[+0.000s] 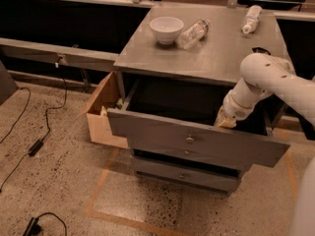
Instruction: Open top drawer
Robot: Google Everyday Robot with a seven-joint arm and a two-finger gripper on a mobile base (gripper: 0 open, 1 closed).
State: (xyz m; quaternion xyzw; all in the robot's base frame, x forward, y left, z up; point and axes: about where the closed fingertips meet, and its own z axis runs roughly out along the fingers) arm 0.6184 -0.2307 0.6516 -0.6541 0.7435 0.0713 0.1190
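Observation:
The top drawer (197, 142) is a wide grey drawer with a flat front and a small round knob (189, 139) at its centre. It stands pulled well out of the grey cabinet, its dark inside showing. My white arm comes in from the right and bends down over the drawer. The gripper (226, 122) sits at the drawer's right part, just behind the top edge of the front panel, its tip down inside the drawer.
A white bowl (166, 29) and two lying plastic bottles (193, 32) (251, 17) rest on the cabinet top (221, 53). Two shallower drawers (184, 173) are below. A cardboard box (102, 116) stands left of the cabinet. Cables (34, 146) lie on the speckled floor.

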